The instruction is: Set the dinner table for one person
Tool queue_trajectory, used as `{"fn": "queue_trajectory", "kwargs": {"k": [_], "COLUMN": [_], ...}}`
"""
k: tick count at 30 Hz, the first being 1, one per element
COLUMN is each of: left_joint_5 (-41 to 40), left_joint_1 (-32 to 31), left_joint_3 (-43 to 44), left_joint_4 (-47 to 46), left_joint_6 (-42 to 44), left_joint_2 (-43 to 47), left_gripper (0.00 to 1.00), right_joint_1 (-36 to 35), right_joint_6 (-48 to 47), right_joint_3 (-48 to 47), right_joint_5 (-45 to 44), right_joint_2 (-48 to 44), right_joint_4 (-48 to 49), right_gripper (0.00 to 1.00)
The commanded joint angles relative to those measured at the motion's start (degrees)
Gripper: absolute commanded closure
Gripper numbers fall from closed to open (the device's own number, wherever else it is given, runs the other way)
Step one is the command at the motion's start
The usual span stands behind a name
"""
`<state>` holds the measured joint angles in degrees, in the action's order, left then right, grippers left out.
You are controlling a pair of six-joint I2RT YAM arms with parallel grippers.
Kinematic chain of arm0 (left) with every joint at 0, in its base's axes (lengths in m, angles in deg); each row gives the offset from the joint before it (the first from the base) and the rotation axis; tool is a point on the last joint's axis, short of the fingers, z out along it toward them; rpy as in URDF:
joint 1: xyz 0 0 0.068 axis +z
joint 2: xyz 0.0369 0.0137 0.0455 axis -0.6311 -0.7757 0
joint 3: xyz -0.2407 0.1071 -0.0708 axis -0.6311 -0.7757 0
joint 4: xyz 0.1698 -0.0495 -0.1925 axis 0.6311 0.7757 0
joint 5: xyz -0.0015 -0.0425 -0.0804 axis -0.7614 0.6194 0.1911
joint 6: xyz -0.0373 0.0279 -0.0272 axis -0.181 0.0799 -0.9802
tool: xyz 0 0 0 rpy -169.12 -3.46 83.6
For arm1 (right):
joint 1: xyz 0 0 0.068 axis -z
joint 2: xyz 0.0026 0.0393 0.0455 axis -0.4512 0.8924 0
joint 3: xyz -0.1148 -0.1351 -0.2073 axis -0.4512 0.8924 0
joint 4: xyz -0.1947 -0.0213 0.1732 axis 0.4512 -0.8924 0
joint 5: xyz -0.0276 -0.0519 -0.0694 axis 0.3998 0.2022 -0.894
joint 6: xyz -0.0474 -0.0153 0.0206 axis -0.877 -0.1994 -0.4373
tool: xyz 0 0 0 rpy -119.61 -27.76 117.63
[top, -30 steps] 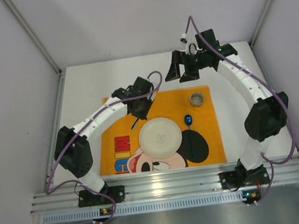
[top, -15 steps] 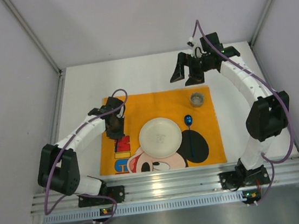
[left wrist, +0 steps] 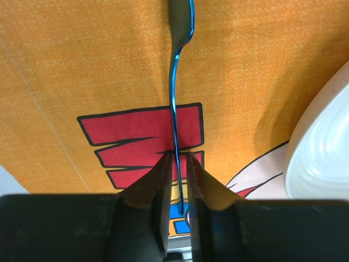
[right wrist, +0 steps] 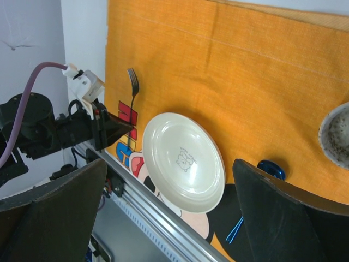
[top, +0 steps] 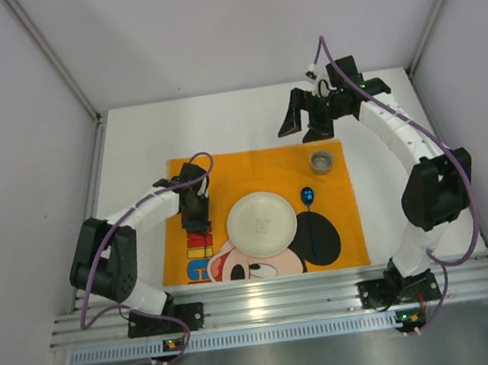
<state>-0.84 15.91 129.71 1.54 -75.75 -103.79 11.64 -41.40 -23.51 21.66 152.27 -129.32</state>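
A blue fork (left wrist: 174, 82) lies on the orange cartoon placemat (top: 260, 167), left of the white plate (top: 262, 223); it also shows in the right wrist view (right wrist: 132, 82). My left gripper (top: 197, 217) sits low over the fork's handle end. Its jaws (left wrist: 177, 155) stand narrowly apart with the thin handle between them, touching neither. A blue spoon (top: 307, 197) lies right of the plate, and a small grey cup (top: 322, 161) stands behind it. My right gripper (top: 302, 122) hangs wide open and empty above the white dinner table (top: 219, 123) behind the mat.
The aluminium rail (top: 285, 302) runs along the table's near edge by the arm bases. Grey enclosure walls close in on the left, right and back. The plate's rim (left wrist: 322, 147) is close to the right of my left fingers.
My left gripper carried the fork from near the plate's top left out to the mat's left part and came down there. The right arm has barely moved.
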Motion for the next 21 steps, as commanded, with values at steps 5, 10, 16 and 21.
{"fn": "queue_trajectory", "kwargs": {"k": [5,10,16,21], "left_joint_5": [2.94,1.46,-6.71,-16.73], "left_joint_1": [0.11,0.02,1.6,5.45], "left_joint_3": [0.87,5.07,18.85,21.88], "left_joint_4": [-0.38,2.69,8.84,2.72], "left_joint_6": [-0.99,-0.55,0.07,0.85], "left_joint_2": [-2.3,-1.96,0.42,3.22], "left_gripper": [0.61,0.53,0.41,0.36], "right_joint_1": [0.59,0.59,0.68,0.59], "right_joint_6": [-0.08,-0.43,-1.67,-2.63], "right_joint_3": [1.29,1.12,0.94,2.25], "right_joint_5": [-0.4,-0.58,-1.1,-3.03], "right_joint_2": [-3.3,-3.56,-4.53,-7.69], "right_joint_4": [1.2,1.46,1.46,3.82], "right_gripper": [0.0,0.0,0.0,0.0]}}
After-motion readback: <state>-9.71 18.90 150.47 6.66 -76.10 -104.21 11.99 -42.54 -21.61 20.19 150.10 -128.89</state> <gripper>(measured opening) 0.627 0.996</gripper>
